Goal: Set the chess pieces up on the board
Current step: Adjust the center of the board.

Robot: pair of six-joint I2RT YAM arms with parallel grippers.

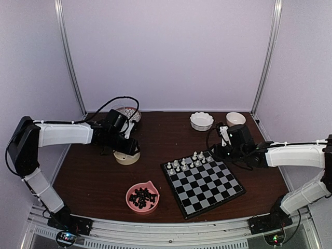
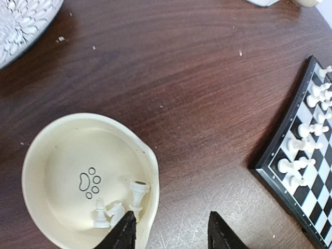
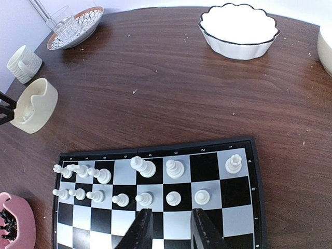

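Observation:
A cream bowl (image 2: 62,150) with a paw print holds three white chess pieces (image 2: 136,194) lying at its near side. My left gripper (image 2: 174,234) is open just above them. Its left finger (image 2: 124,233) is over the bowl's rim next to the pieces, and the other finger is outside the bowl, over the table. The board (image 1: 207,184) lies to the right, with white chess pieces (image 3: 142,167) in two rows along its far edge. My right gripper (image 3: 171,228) hovers open over the board just in front of the pawn row, with nothing between its fingers.
A pink bowl (image 1: 142,197) of black pieces sits left of the board. A white scalloped bowl (image 1: 201,120) and a plain bowl (image 1: 236,119) stand at the back. A patterned plate (image 3: 72,26) with a glass and a ribbed cup (image 3: 23,62) are behind the cream bowl.

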